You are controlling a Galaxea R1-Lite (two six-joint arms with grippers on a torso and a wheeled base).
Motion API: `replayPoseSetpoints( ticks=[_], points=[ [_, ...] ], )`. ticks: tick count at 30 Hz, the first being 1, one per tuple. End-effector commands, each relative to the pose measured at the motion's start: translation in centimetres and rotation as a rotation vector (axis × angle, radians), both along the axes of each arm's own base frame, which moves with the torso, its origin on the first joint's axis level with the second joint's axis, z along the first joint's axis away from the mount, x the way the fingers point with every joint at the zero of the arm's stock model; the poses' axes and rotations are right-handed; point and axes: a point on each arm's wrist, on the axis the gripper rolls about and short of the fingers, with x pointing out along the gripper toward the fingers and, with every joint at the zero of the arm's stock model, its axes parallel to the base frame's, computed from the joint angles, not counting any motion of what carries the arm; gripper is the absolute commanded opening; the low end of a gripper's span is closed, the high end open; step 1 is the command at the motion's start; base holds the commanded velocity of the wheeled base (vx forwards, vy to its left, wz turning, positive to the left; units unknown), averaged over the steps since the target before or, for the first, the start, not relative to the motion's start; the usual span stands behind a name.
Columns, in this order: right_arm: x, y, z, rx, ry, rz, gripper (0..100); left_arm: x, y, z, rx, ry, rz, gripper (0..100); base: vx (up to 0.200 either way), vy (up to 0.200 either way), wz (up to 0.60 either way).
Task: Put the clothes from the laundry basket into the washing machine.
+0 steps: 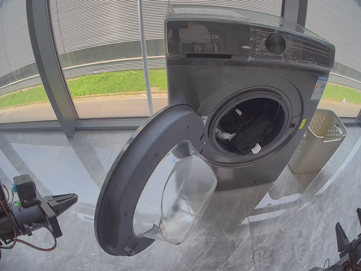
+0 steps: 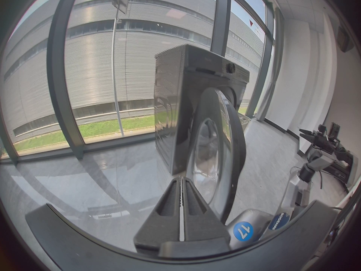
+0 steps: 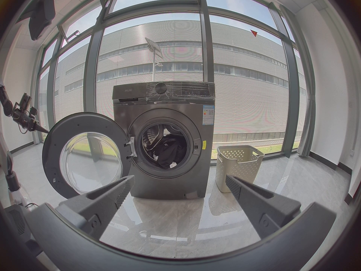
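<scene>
A grey washing machine (image 1: 240,68) stands against the window, its round door (image 1: 150,177) swung wide to the left. Dark clothes with bits of white (image 1: 250,128) lie inside the drum. A cream laundry basket (image 1: 319,140) stands right of the machine. My left gripper (image 1: 69,199) hangs low at the left, shut and holding nothing, with the door's edge (image 2: 225,147) just ahead of it in the left wrist view. My right gripper (image 3: 178,187) is open and well back from the machine (image 3: 165,132), with the basket (image 3: 238,164) in front of it.
Large windows with grey frames (image 1: 49,64) run behind the machine. Glossy grey floor tiles (image 1: 263,223) spread in front. The open door juts out over the floor at the left of the machine.
</scene>
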Motion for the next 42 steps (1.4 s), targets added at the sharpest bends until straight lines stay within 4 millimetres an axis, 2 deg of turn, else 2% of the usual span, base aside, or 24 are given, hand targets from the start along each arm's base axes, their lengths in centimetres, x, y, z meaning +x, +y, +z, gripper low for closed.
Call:
replayPoseSetpoints(
  ticks=[1,8,16,32,36,42],
  points=[
    [0.0,0.0,-0.5,0.000,0.004,0.001,100,0.2,-0.2,-1.9,0.016,0.088,-0.017,0,0.000,0.000,0.00],
    [0.0,0.0,-0.5,0.000,0.004,0.001,100,0.4,-0.5,-2.5,0.025,0.121,-0.047,0,0.000,0.000,0.00],
    [0.0,0.0,-0.5,-0.002,0.004,-0.001,100,0.6,-2.5,-2.5,0.021,0.107,-0.199,0,0.000,0.000,0.00],
    [0.0,0.0,-0.5,-0.003,0.003,0.001,100,0.2,-4.6,-2.0,-0.003,0.094,-0.396,0,0.000,0.000,0.00],
    [0.0,0.0,-0.5,-0.006,0.003,0.001,100,1.4,-6.8,-2.1,0.009,0.125,-0.492,0,0.000,0.000,0.00],
    [0.0,0.0,-0.5,-0.006,0.003,0.001,100,3.9,-10.3,-0.9,0.006,0.102,-0.567,0,0.000,0.000,0.00]
  ],
)
